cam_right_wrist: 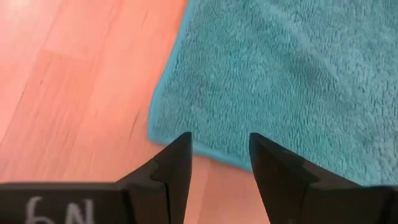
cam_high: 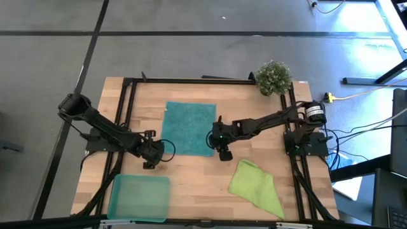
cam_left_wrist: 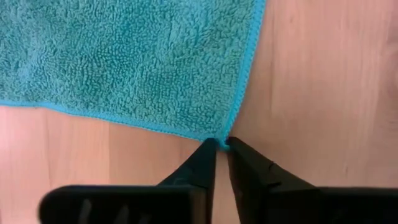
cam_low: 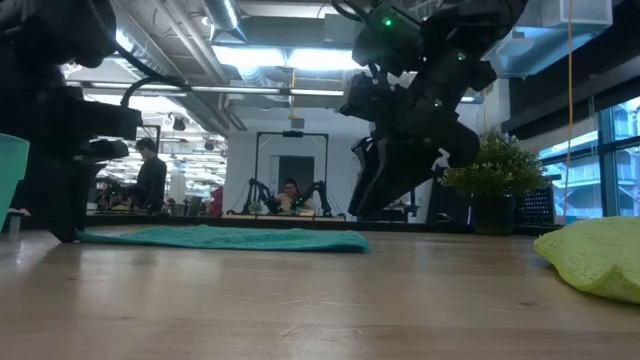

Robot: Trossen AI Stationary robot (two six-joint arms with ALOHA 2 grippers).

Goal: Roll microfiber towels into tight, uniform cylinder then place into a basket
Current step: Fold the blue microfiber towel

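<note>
Left pincer [cam_left_wrist: 221,146] sits clenched at the near-left corner of the teal towel [cam_high: 189,128]; your fingertips meet right on the hemmed point, though whether cloth is actually caught between them doesn't show. Right pincer [cam_right_wrist: 219,152] hangs released, fingers well apart, just above the near-right corner of the same towel, touching nothing.

Teal towel lies flat and spread on the counter [cam_high: 197,172], between the two arms. Lime towel [cam_high: 256,185] sits crumpled near the front right, well apart from both pincers. Basket [cam_high: 138,197] waits at the front left; nothing shows in it.

Handling, as a guess: the cloth is light, limp and fuzzy. It'll grip well but fold and sag wherever you lift it, with no stiffness to carry a roll. The stitched hem is the firmest part. Take both near corners on that edge, so the roll starts even across the width.
</note>
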